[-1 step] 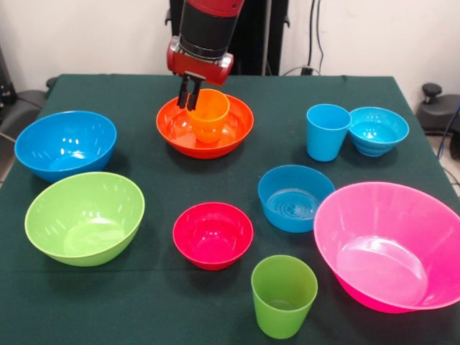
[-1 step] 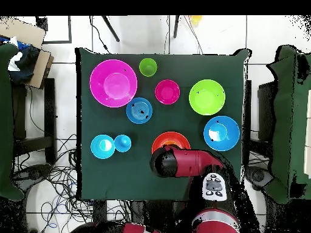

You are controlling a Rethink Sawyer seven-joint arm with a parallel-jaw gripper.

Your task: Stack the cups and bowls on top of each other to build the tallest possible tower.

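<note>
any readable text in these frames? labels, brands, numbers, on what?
None readable.
Cups and bowls, e.g. the orange cup and the pink bowl: plain, no print visible.
Arm: no legible marking in either view.
Button panel on the arm, overhead view: small marks, too small to read.

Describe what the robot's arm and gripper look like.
The arm is a thick round column, black with glossy red bands and a red collar at the wrist. Below it, the gripper has short, narrow dark fingers. From overhead, the arm is red with a black end and a grey button panel.
</note>
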